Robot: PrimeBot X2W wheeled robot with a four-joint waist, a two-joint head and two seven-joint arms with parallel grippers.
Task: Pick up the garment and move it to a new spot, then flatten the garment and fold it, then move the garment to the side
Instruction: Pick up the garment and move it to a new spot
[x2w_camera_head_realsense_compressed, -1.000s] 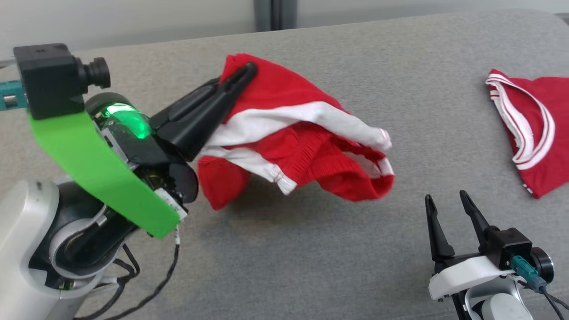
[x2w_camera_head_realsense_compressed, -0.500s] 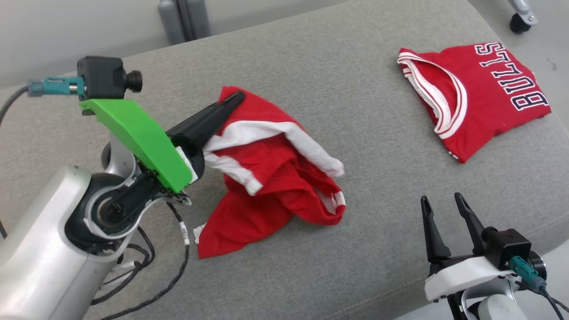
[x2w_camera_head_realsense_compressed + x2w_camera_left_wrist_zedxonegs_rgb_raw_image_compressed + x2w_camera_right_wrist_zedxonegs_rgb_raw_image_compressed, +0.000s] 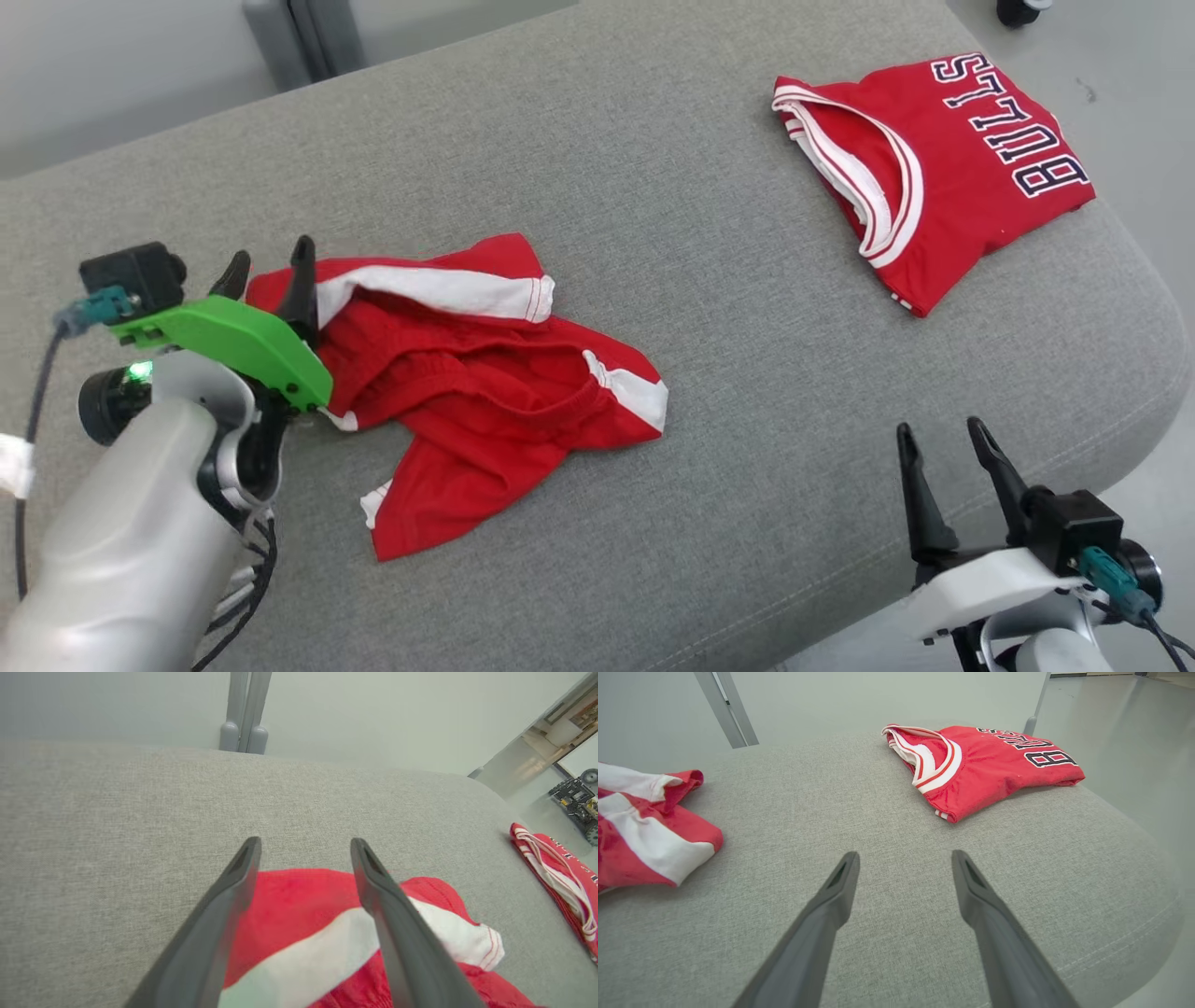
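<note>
The garment is red with white stripes and lies crumpled on the grey cushion, left of centre. My left gripper hovers open over the garment's left end. In the left wrist view its spread fingers straddle the red and white cloth below them without gripping it. Whether they touch the cloth I cannot tell. My right gripper stands open near the cushion's front right edge with nothing in it. The right wrist view shows its fingers over bare cushion, with the garment far to the left.
A folded red jersey with dark lettering lies at the cushion's far right corner, also seen as a jersey ahead of the right gripper. The cushion drops off rounded at the right and front. Grey posts stand behind it.
The left gripper has opened and let go of the garment, which has dropped from its raised hold onto the cushion. The head camera has shifted too. The right gripper stays open.
</note>
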